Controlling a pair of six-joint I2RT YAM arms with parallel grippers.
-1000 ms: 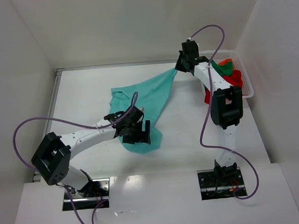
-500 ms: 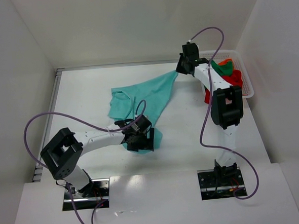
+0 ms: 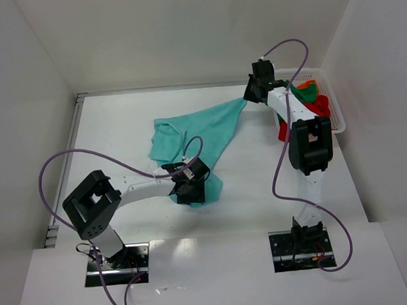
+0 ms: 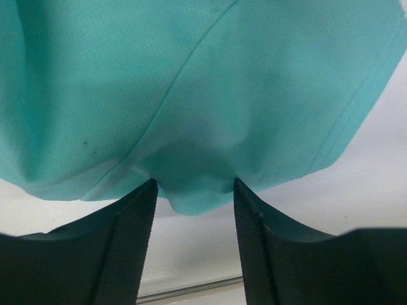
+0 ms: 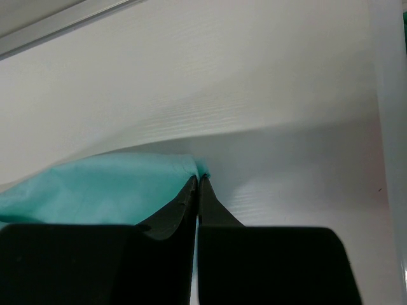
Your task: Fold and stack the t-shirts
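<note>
Left gripper point(image 4: 194, 185): jaws partly apart, straddling a bunched hem fold of the teal t-shirt point(image 4: 241, 95); the cloth touches both fingers. Right gripper point(image 5: 198, 179): jaws pinched together on a corner of the same shirt, which stretches from one gripper to the other over the table point(image 3: 119, 130). Just beside the right gripper, a white basket point(image 3: 337, 113) holds the red and green t-shirts point(image 3: 319, 106).

A robotics lab test cell. A bare white counter point(image 3: 119, 130) is boxed in by plain white panel walls point(image 3: 182, 36) at its back and sides. Two small robot arms, left point(image 3: 140, 187) and right point(image 3: 307, 146), are bolted on metal plates point(image 3: 117, 261) at the counter's near edge, trailing loose purple cables point(image 3: 59, 168). A white plastic basket point(image 3: 336, 110) sits at the counter's far right corner.
</note>
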